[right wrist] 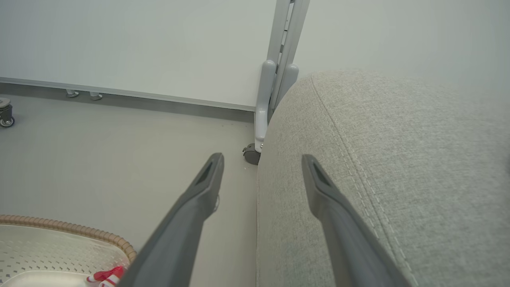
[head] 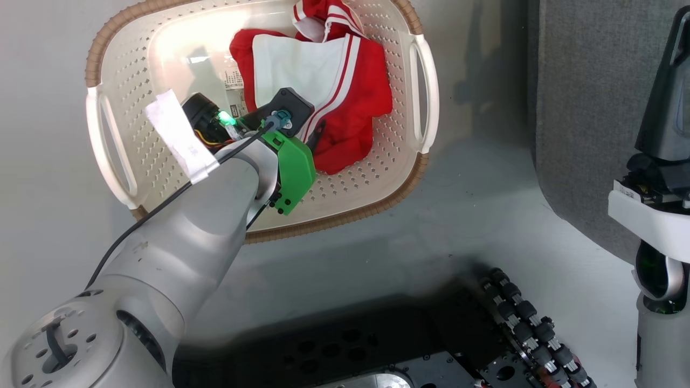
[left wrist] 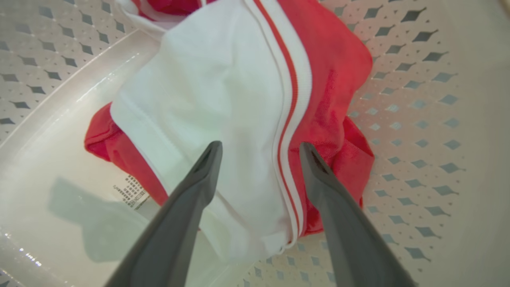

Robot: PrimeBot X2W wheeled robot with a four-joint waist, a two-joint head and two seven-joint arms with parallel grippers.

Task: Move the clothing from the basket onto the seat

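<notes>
Down in the basket point(head: 135, 140), my left gripper point(left wrist: 259, 149) hangs over the clothing point(left wrist: 239, 99) with its jaws spread wide and nothing between them. One finger points at the white panel, the other at the red cloth just past the striped trim; I cannot tell whether the tips touch the fabric. The clothing lies bunched in the basket's far half, toward the right side as my head camera sees it, with a second red and white piece up against the far wall. A printed label point(left wrist: 133, 191) on the basket's bottom peeks from under the red edge. The basket sits on the pale floor point(head: 485, 226), with the seat point(right wrist: 398, 167) off to its right, apart from it. My right gripper point(right wrist: 263, 159) has its jaws parted wide as well and holds nothing. It is over the seat's rounded edge, one finger above floor, the other above grey fabric.
</notes>
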